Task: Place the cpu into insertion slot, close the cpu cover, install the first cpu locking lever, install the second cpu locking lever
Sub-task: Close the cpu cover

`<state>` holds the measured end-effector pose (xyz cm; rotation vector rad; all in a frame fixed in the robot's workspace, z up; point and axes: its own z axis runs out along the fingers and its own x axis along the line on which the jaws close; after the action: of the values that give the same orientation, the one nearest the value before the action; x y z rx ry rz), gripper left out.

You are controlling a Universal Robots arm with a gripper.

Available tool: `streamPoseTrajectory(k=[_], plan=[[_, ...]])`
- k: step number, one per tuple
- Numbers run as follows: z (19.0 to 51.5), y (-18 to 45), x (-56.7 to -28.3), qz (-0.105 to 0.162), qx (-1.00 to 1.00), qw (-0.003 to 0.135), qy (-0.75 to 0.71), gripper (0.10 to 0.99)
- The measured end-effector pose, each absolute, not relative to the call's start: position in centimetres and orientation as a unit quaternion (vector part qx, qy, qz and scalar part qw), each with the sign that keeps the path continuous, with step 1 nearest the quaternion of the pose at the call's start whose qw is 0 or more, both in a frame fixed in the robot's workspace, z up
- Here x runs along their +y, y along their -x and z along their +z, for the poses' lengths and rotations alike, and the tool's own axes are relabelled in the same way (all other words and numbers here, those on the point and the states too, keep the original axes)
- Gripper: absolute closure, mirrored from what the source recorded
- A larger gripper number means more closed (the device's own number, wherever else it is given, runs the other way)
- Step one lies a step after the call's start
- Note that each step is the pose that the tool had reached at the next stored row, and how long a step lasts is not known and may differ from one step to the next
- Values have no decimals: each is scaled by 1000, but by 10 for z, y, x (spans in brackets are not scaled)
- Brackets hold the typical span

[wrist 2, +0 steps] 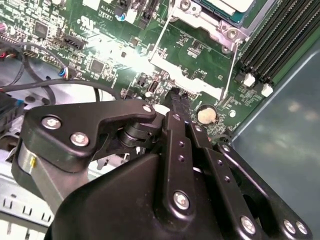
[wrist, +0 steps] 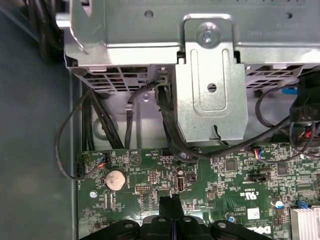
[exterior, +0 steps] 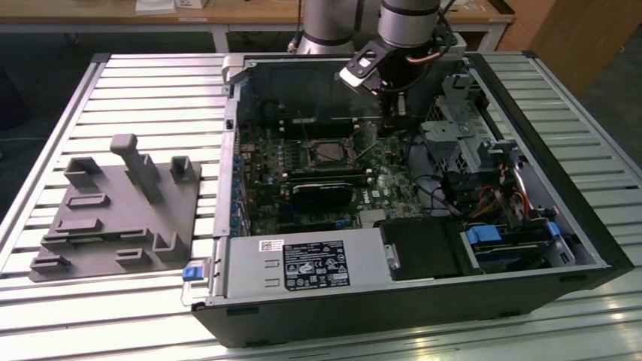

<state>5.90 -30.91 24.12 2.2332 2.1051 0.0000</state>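
Exterior view: open computer case (exterior: 401, 316) lying on its side on a slatted metal table (exterior: 131, 83), with a grey moulded fixture (exterior: 116, 210) on the table towards the exterior view's left. Robot arm (exterior: 407, 22) reaching down into the far part of the case, gripper (exterior: 393, 113) low over the green board (exterior: 301, 162). Insertion slot (exterior: 326, 153) near the middle of the board, just beside the gripper towards the exterior view's left, not touching it. Long black card (exterior: 326, 189) on the near side of the slot, labelled silver box (exterior: 301, 263) nearer still.

Second wrist view: gripper fingertips (wrist 2: 176, 100) pressed together into one narrow black tip, nothing visible between them, close above the board beside a coin battery (wrist 2: 206, 115). Pale face of the cpu (wrist 2: 234, 4) at the frame edge, seated inside the slot, with the silvery cpu cover (wrist 2: 202, 21) framing it; latched or not, cannot tell. Thin wire lever (wrist 2: 159, 37) along one side of the cover, second wire lever (wrist 2: 229, 70) along the other, both apart from the gripper. Row of black memory slots (wrist 2: 270, 40) beyond the socket.

First wrist view: same closed tip over the board, near the coin battery, with a grey metal bracket (wrist: 212, 95) and looping black cables (wrist: 65, 145) past the board's edge.
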Motion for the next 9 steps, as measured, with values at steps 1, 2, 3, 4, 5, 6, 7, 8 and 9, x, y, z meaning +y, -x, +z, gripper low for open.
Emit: streamPoseTrajectory(k=[1,2,3,4,5,6,7,8,9], plan=[[240,-59,-309,-1,686,36,-727,980],[240,-59,-309,-1,686,35,-727,980],[240,-59,-309,-1,685,35,-727,980],[240,-59,-309,-1,686,35,-727,980],[240,-59,-309,-1,686,35,-727,980],[240,-59,-309,-1,686,35,-727,980],[240,-59,-309,-1,686,35,-727,980],[240,-59,-309,-1,686,35,-727,980],[240,-59,-309,-3,686,33,-727,980]])
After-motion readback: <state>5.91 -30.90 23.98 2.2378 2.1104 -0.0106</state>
